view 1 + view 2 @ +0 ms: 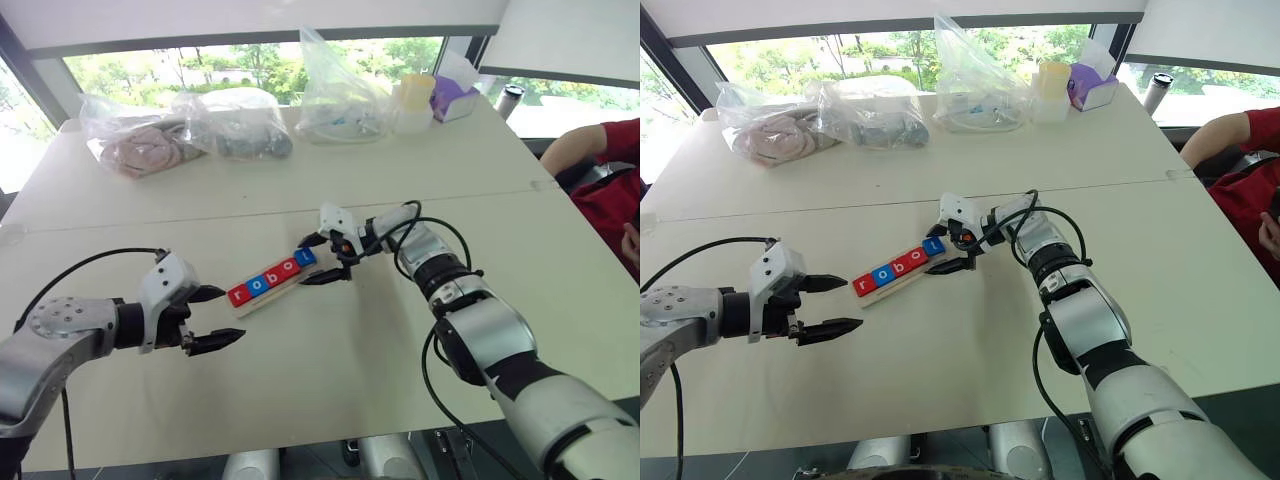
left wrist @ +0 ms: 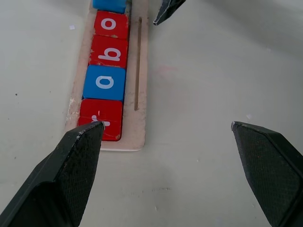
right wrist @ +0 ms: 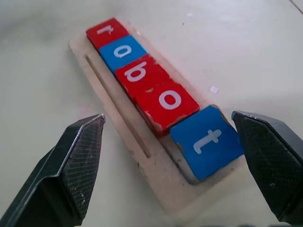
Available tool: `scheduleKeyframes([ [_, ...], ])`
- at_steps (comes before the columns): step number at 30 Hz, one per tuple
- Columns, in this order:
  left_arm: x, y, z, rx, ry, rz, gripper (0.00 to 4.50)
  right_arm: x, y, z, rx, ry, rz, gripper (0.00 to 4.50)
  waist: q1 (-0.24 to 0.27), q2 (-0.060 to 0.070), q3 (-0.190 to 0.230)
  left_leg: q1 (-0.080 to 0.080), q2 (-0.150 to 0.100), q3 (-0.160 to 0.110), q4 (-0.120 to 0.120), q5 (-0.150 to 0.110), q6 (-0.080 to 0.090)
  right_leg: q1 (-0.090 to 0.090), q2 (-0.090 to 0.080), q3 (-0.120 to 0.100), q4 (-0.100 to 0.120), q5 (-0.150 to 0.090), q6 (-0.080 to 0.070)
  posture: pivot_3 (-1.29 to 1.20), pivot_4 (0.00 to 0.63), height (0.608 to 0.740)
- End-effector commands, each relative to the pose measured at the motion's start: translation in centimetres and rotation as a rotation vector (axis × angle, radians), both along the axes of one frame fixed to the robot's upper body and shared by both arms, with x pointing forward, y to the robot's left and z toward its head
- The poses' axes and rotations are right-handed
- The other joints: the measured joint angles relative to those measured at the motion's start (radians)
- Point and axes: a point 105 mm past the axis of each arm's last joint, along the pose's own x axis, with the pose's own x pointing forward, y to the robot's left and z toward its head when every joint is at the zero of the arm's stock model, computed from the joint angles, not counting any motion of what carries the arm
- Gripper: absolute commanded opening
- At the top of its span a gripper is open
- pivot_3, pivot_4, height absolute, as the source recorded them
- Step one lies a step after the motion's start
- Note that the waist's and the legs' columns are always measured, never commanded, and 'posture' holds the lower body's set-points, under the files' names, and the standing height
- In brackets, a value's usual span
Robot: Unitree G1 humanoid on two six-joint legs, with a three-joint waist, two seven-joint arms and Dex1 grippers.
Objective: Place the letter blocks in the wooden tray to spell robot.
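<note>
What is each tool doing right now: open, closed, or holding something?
Left tool: open, holding nothing.
Right tool: open at the t block, holding nothing.

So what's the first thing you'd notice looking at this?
The red and blue letter blocks spelling "robot", lined up in the wooden tray mid-table. Next, the right end effector, open around the blue t block at the tray's end, and the open left end effector hovering near the r end.

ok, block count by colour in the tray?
Red letter blocks: 3 – r, b, o
Blue letter blocks: 2 – o, t
Total: 5, all in the wooden tray, reading r-o-b-o-t.
</note>
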Motion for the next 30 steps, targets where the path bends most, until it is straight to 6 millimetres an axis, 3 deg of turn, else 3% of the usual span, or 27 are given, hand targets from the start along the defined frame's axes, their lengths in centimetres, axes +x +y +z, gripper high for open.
scheduleKeyframes([
  [1, 0.0, -0.1, 0.7, 0.007, -0.047, -0.007, 4.5, -0.1, 0.5, 0.6, -0.009, -0.021, 0.041, 4.4, 0.0, 0.0, 0.0, 0.0, 0.0, 0.0, 0.0, 0.0, 0.0, 0.0, 0.0, 0.0, 0.0, 0.0, 0.0, 0.0, 0.15, 0.74],
  [14, 0.2, -0.2, 0.6, 0.002, -0.052, -0.011, 4.5, 0.0, 0.2, 1.3, -0.004, -0.047, 0.051, 4.4, 0.0, 0.0, 0.0, 0.0, 0.0, 0.0, 0.0, 0.0, 0.0, 0.0, 0.0, 0.0, 0.0, 0.0, 0.0, 0.0, 0.15, 0.74],
  [20, 0.5, -0.1, 1.0, -0.016, -0.08, 0.008, 4.5, 1.5, -0.3, 4.2, 0.103, -0.131, -0.043, 4.4, 0.001, 0.0, 0.0, 0.0, 0.0, 0.0, 0.0, 0.0, 0.0, 0.0, 0.0, 0.0, 0.0, 0.0, 0.0, 0.0, 0.15, 0.74],
  [23, 0.5, 0.2, 2.1, -0.07, -0.104, 0.05, 4.5, 1.5, -2.0, 6.0, 0.192, -0.176, -0.094, 4.4, 0.003, 0.0, 0.0, -0.001, 0.0, 0.0, 0.0, 0.0, 0.0, 0.0, -0.001, 0.0, 0.0, 0.0, 0.0, 0.0, 0.15, 0.74],
  [26, -0.3, 1.4, 2.3, -0.062, -0.097, 0.086, 4.5, -0.1, -4.3, 7.3, 0.284, -0.173, -0.171, 4.4, 0.007, 0.0, 0.0, -0.002, 0.0, -0.002, 0.0, 0.0, 0.0, 0.0, -0.002, -0.001, -0.001, 0.0, 0.0, 0.0, 0.15, 0.74],
  [30, -1.1, 3.9, 3.0, -0.052, -0.134, 0.193, 4.5, -4.7, -7.2, 7.9, 0.394, -0.065, -0.33, 4.4, 0.01, 0.0, 0.0, -0.003, 0.0, -0.002, -0.002, 0.0, 0.0, -0.001, -0.005, -0.002, -0.001, -0.001, 0.001, 0.0, 0.15, 0.74],
])
